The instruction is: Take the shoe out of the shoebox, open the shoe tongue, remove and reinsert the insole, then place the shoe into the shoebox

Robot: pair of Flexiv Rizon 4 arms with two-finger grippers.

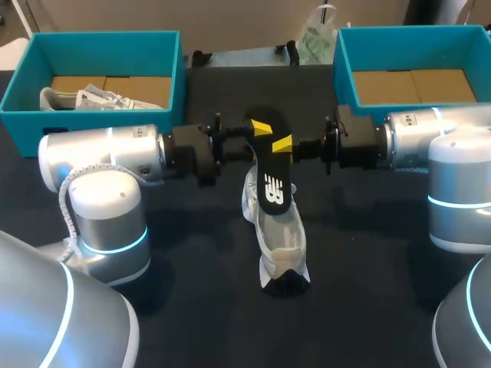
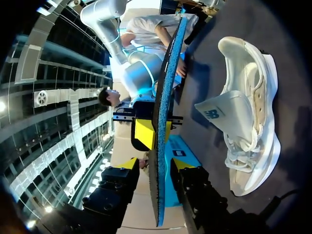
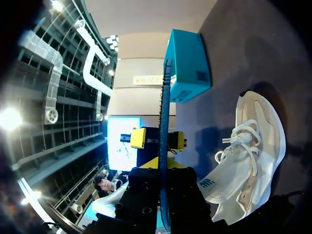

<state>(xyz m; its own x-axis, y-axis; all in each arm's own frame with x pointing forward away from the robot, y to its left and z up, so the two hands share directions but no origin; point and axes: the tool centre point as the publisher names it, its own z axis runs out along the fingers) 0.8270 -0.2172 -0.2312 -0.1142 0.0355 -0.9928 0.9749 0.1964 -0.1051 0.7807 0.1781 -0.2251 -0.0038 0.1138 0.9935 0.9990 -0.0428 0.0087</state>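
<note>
- At the far left you had the left box (image 1: 100,37), teal, with a second shoe (image 1: 84,98) lying inside on its cardboard floor.
- Your left arm came in from the left, and the left gripper (image 2: 153,165) sat released: its yellow fingertips (image 2: 131,164) stood on either side of the insole with a gap on each side, neither one pressing it.
- In the middle, the black insole (image 1: 272,172) was out of the shoe and held in the air between the two grippers, tilted, with its near end over the shoe's opening. You cannot tell whether that end touched the shoe.
- Just under it, the white shoe (image 1: 280,238) stood on the dark table (image 1: 192,268), outside both boxes and between them, closer to you than either. Its tongue (image 2: 217,112) was folded out and open.
- Your right arm came in from the right, and the right gripper (image 3: 163,168) was clenched on the insole's far part, with a finger on each face.
- At the far right stood the right box (image 1: 414,31), teal, showing only its cardboard floor.
</note>
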